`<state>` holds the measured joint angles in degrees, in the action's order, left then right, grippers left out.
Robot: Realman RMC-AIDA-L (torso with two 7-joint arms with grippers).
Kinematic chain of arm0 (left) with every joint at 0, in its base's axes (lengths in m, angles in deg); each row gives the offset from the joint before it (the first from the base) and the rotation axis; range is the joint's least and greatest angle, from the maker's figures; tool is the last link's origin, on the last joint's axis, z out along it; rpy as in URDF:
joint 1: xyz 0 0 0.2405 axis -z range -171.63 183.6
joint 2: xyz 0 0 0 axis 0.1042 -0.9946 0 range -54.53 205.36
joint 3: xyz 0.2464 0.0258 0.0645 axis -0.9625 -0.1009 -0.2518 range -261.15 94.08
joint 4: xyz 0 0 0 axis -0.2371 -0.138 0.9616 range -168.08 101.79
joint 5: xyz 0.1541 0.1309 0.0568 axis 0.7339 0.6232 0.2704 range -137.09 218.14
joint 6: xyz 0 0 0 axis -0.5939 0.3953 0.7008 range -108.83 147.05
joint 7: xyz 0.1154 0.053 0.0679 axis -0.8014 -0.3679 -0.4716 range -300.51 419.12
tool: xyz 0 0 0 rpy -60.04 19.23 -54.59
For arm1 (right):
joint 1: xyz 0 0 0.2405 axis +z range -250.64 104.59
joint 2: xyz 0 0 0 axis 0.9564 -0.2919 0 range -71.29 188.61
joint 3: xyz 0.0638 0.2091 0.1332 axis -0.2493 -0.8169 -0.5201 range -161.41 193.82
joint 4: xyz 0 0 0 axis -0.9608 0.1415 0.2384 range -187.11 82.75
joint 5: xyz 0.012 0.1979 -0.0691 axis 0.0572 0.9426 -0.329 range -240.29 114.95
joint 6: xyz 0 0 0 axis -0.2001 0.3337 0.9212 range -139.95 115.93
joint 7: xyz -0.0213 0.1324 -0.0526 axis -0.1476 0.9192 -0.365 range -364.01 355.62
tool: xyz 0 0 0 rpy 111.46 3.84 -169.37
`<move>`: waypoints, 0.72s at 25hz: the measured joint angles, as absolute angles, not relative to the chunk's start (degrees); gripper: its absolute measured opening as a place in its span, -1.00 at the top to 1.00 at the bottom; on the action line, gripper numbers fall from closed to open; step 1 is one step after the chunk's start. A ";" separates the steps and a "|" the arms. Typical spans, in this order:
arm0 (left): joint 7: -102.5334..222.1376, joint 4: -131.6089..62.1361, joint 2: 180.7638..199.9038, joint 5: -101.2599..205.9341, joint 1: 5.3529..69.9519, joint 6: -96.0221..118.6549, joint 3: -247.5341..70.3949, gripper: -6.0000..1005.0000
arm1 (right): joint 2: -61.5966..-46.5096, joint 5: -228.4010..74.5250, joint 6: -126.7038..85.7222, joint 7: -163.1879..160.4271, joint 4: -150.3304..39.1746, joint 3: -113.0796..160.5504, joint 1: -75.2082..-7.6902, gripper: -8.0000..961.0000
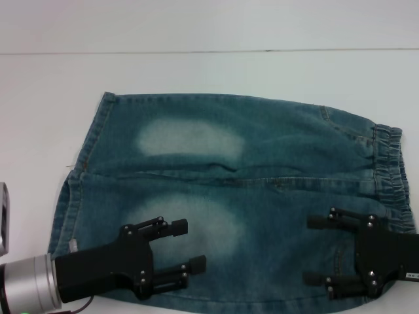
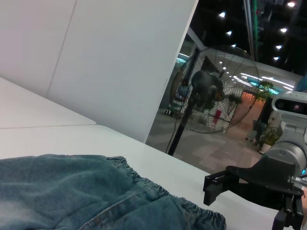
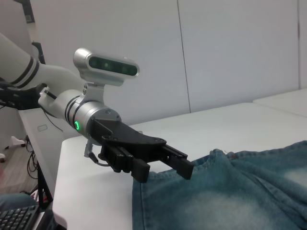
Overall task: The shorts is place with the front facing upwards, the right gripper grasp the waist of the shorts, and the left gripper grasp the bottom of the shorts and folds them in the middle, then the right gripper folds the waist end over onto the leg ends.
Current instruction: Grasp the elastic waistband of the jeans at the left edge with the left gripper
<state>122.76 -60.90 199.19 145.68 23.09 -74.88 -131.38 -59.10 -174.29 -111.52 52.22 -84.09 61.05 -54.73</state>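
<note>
Jaws apart on both: my left gripper (image 1: pixel 184 254) above the shorts (image 1: pixel 262 176) near their hems, right gripper (image 1: pixel 319 250) near their waistband, staged for the centre fold.

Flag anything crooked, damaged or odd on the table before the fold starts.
Nothing stands out. The shorts lie flat with only a small crease between the legs, waistband toward the robot's right. The left gripper and right gripper hover open over the near edge, neither touching fabric.

Blue-green washed denim shorts (image 1: pixel 262 196): two pale faded oval patches, orange stitching. White flat desk (image 1: pixel 52 98). Both black two-fingered tools; left wrist green-lit.
</note>
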 joint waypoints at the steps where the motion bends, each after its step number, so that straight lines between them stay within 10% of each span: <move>1: 122.76 -60.92 199.19 145.70 23.11 -74.88 -131.40 -0.53 | -59.10 -174.45 -111.52 52.43 -84.09 61.05 -54.68 -0.99; 18: 137.68 -80.36 199.25 151.45 15.15 -80.12 -125.80 -0.53 | -59.12 -175.09 -111.04 53.39 -84.09 60.76 -54.45 -0.99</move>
